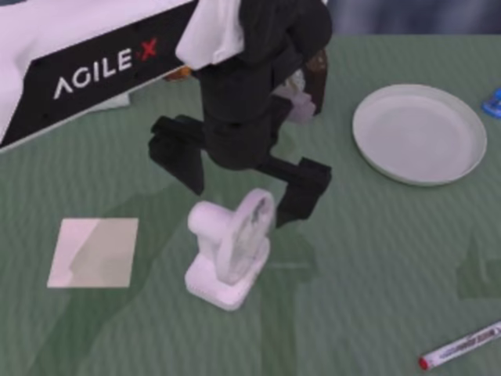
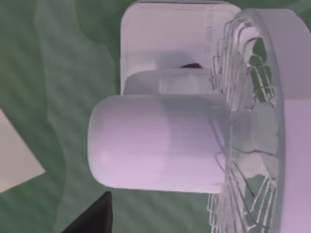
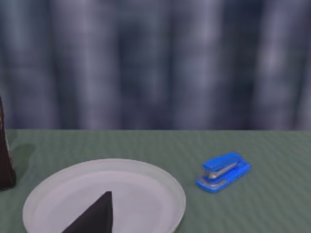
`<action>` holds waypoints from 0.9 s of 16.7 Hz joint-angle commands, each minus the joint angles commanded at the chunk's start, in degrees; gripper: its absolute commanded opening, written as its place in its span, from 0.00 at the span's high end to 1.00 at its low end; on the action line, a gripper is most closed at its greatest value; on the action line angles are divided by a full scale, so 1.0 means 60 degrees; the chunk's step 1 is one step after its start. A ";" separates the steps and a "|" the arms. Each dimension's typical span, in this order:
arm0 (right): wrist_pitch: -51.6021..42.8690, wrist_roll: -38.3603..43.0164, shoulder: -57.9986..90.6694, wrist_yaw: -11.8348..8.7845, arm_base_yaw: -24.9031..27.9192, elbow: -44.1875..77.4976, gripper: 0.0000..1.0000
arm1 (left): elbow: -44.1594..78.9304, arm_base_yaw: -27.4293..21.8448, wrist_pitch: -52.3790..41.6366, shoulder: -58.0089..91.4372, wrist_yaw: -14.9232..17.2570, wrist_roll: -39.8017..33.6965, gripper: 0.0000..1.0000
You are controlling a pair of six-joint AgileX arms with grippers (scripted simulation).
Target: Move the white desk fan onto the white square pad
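Hovering above the white desk fan [image 1: 232, 247], the left gripper [image 1: 239, 188] points down from the AgileX arm, fingers spread wide and holding nothing; one finger sits on the motor-housing side, the other beside the cage, neither touching. The fan stands upright on the green table [image 1: 376, 266], directly under the gripper. The white square pad [image 1: 94, 252] lies flat, well apart toward the table's left. A white plate [image 1: 419, 133] sits off to the right, a marker [image 1: 462, 345] farther out. Right gripper [image 3: 90, 216]: over the plate's edge, near a blue stapler [image 3: 223, 172]; its opening can't be told.
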 joint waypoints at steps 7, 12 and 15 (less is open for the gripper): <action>0.0000 0.0000 0.0000 0.0000 0.0000 0.0000 0.00 | -0.0936 -0.0012 0.0939 0.0002 0.0000 -0.0011 0.00; 0.0000 0.0000 0.0000 0.0000 0.0000 0.0000 0.00 | -0.0936 -0.0012 0.0939 0.0002 0.0000 -0.0011 0.30; 0.0000 0.0000 0.0000 0.0000 0.0000 0.0000 0.00 | -0.0936 -0.0012 0.0939 0.0002 0.0000 -0.0011 0.53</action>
